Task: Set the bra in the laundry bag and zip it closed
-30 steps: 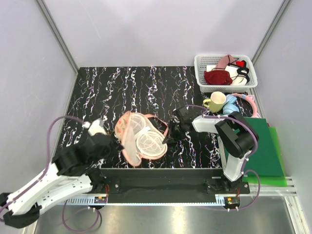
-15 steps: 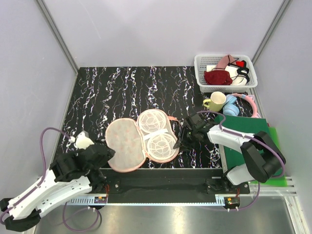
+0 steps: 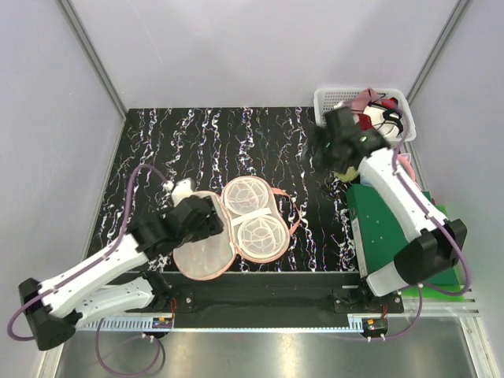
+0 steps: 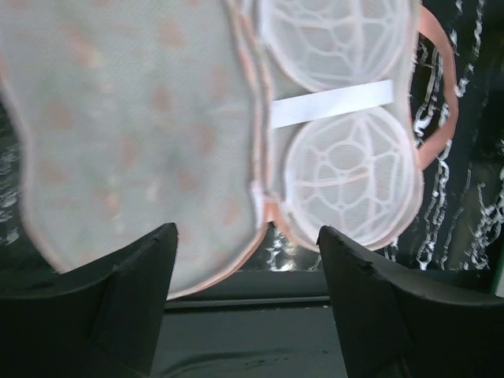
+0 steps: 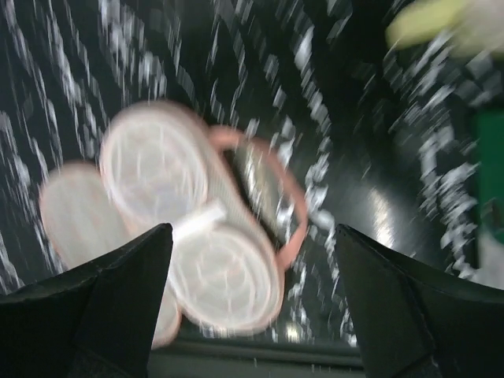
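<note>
You're looking at the bra (image 3: 384, 120) lying in the white basket (image 3: 337, 96) at the far right corner of the table (image 3: 157, 150). A bit of white cup and a black strap are showing, beside a dark red bra (image 3: 364, 120) and a pale pink garment (image 3: 364, 98) (the right arm is covering the basket's left part). It's sitting well apart from the laundry bag (image 3: 228, 232).

The bag is lying open and flat near the front edge, roughly centre. Its left half is showing pale lining with faint speckles coming through. Its right half is showing two round white mesh domes (image 4: 346, 173) with a white band between them. The pink zip edge is running around both halves, and a loop of it is trailing off to the right.

The left gripper (image 3: 211, 223) is hovering over the left half of the bag. In the left wrist view its jaws are standing wide, nothing between them, and the bag's near edge is showing in the gap.

The right gripper (image 3: 315, 150) is hanging high over the table, just left of the basket. Its wrist view is blurring badly, but you're seeing the jaws spread wide and empty there too, with the open bag (image 5: 197, 236) far below.

A green mat (image 3: 398, 236) is lying at the right edge, under the right arm.
</note>
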